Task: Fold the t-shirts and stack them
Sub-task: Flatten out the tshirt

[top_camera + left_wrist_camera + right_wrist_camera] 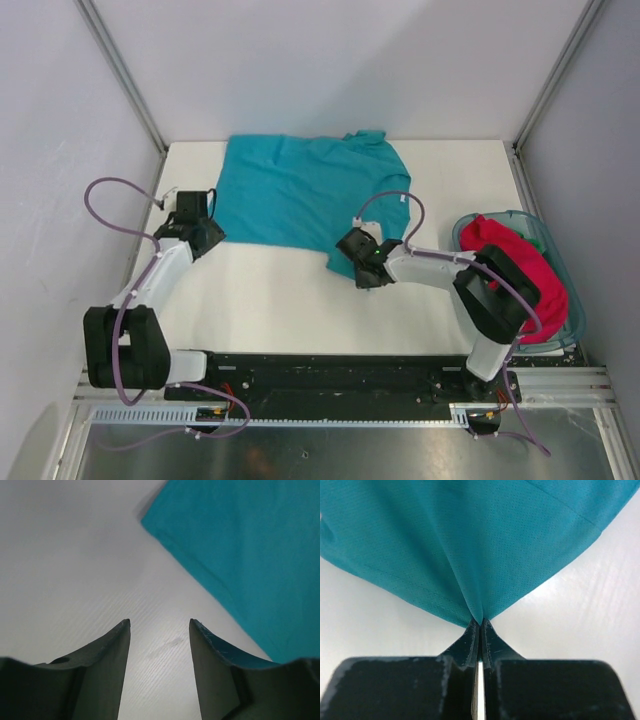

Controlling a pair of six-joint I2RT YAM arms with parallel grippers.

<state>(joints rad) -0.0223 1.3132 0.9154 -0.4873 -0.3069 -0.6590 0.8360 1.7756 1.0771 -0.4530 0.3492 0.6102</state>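
Observation:
A teal-blue t-shirt [305,190] lies spread on the white table at the back centre. My right gripper [352,250] is shut on its near right hem; in the right wrist view the cloth [480,545] bunches into the closed gripper [480,622]. My left gripper [200,222] is open and empty at the shirt's near left corner; in the left wrist view the gripper [160,625] hovers over bare table with the shirt's edge [240,555] up to the right. A magenta-red t-shirt [520,275] lies heaped in the basket at the right, a bit of green [540,243] beside it.
A translucent teal plastic basket [575,300] stands at the table's right edge. Grey walls and metal posts enclose the table on three sides. A black rail [330,370] with the arm bases runs along the near edge.

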